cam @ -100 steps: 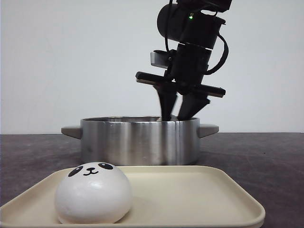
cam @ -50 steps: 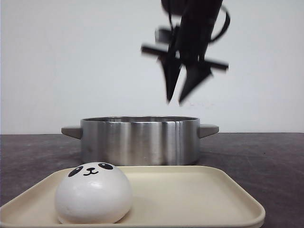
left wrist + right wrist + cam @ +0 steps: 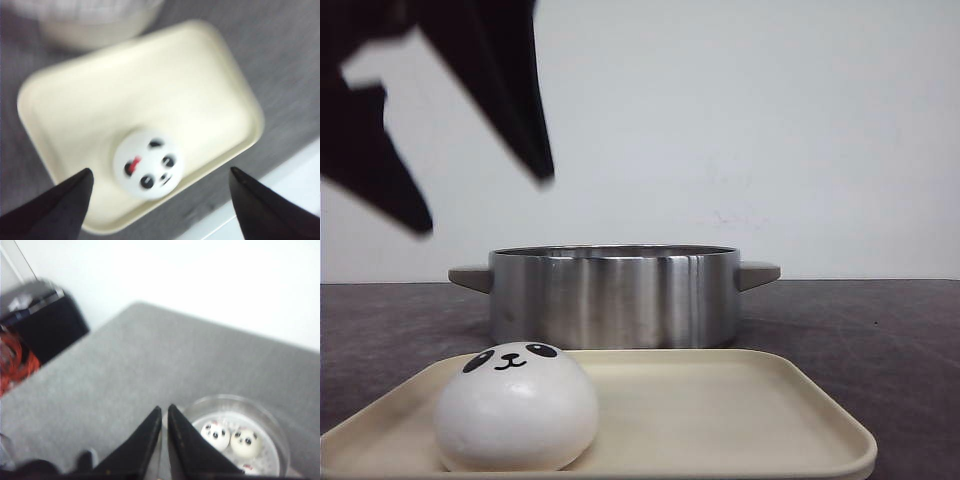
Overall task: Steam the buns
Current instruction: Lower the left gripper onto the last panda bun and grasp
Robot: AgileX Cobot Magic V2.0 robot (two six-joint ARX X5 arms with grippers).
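The dark table (image 3: 880,330) carries everything, and the biggest thing on it is the steel pot (image 3: 615,297), standing at the back with a grey handle on each side. In front of it lies the cream tray (image 3: 740,415), with one panda bun (image 3: 516,407) sitting on its left part, face up and free of any grip. The right wrist view shows at least two more buns (image 3: 229,435) already down inside the pot, with the edge of a third just showing.

The left tool (image 3: 157,200) hangs above the tray, spread wide and empty, its dark fingers (image 3: 510,100) blurred in the front view at the upper left; from its wrist camera the bun lies between the two tips but well below them. The right tool (image 3: 164,435) is off to the side above the table, its fingers pressed together on nothing.

Judging by this, the step in hand is fetching the last bun from the tray. The next move calls for lowering the left tool so the fingers straddle the dome, closing gently on the smooth, glossy sides, which may slip, then lifting clear of the tray rim and over the pot wall.
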